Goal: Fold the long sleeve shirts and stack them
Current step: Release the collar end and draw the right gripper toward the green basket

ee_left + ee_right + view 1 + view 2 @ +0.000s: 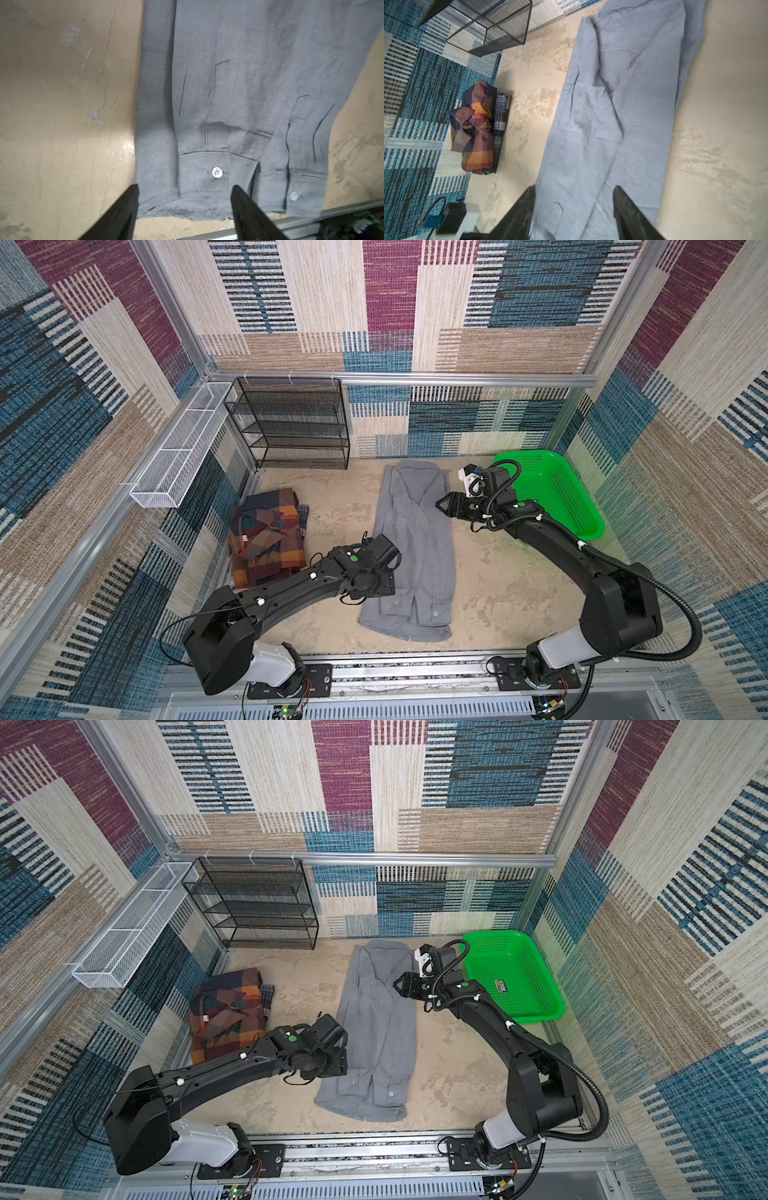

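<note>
**Gray shirt** [411,547] [374,1027]: lies lengthwise down the middle of the desk [511,572]. Its collar end points to the back wall and its hem to the front rail. It is narrowed to a long strip, with both sleeves laid inward on top. Two buttoned cuffs sit side by side at the hem in the left wrist view [239,104]. The long edges run fairly straight and the hem corners are slightly rumpled. A thin band of bare desk separates the hem from the rail.

**Plaid shirt** [268,537] [230,1015] [477,133]: folded, at the left edge of the desk. It rests on a checked cloth [305,518] that shows along its right side.

**Left claw** [185,199]: jaws spread, low over the hem corner of the gray shirt with the near cuff between them. No cloth is seen pinched. In both top views the wrist hides it.

**Right claw** [442,502] [574,197]: jaws spread, at the gray shirt's right edge in its upper half. Nothing is seen gripped.

**Open room:** there is a bare lane between the plaid stack and the gray shirt. A wider bare patch lies right of the gray shirt.

**Surrounds:** a green basket [561,489] sits in the back right corner behind the right arm. A black mesh rack [291,423] stands at the back left, and a white wire tray [178,448] hangs on the left wall.
</note>
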Tool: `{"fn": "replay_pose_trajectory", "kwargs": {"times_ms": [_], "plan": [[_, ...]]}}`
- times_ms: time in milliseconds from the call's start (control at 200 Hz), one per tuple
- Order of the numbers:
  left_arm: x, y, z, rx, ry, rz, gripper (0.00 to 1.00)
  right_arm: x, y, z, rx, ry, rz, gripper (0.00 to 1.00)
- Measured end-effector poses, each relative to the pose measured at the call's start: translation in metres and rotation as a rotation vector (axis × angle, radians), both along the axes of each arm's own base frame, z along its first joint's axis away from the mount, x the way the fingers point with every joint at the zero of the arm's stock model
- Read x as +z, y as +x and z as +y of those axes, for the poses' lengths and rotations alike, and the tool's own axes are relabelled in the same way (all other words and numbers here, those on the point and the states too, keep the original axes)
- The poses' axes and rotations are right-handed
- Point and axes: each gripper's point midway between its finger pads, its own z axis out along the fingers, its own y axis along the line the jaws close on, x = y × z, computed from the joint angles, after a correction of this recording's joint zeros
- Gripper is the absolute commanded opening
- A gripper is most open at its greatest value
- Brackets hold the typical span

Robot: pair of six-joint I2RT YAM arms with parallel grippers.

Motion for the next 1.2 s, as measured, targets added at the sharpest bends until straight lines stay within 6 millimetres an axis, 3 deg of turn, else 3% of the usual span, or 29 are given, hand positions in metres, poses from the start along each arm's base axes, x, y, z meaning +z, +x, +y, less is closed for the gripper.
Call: {"fn": "replay_pose_trajectory", "kwargs": {"times_ms": [245,401,481,671,806,962,1197], "plan": [[-0.030,-0.005,-0.019,-0.030,-0.017,0.078,0.64,0.009,-0.029,-0.009,0.010,-0.004,-0.030,0.62],[-0.040,-0.007,-0.027,-0.043,-0.027,0.099,0.49,0.007,-0.040,-0.013,0.015,-0.012,-0.023,0.62],[-0.046,-0.007,-0.027,-0.044,-0.017,0.108,0.47,0.007,-0.044,-0.015,0.013,-0.015,-0.022,0.62],[-0.054,-0.009,-0.025,-0.045,-0.005,0.121,0.23,0.009,-0.047,-0.017,0.011,-0.022,-0.029,0.62],[-0.043,-0.008,-0.026,-0.046,-0.024,0.099,0.00,0.007,-0.052,-0.016,0.022,-0.015,-0.022,0.62],[-0.019,0.000,-0.029,-0.042,-0.062,0.034,0.00,0.005,-0.057,-0.015,0.028,-0.009,-0.013,0.62],[0.003,-0.001,-0.026,-0.041,-0.099,-0.006,0.00,-0.003,-0.065,-0.015,0.038,-0.016,0.017,0.62]]}}
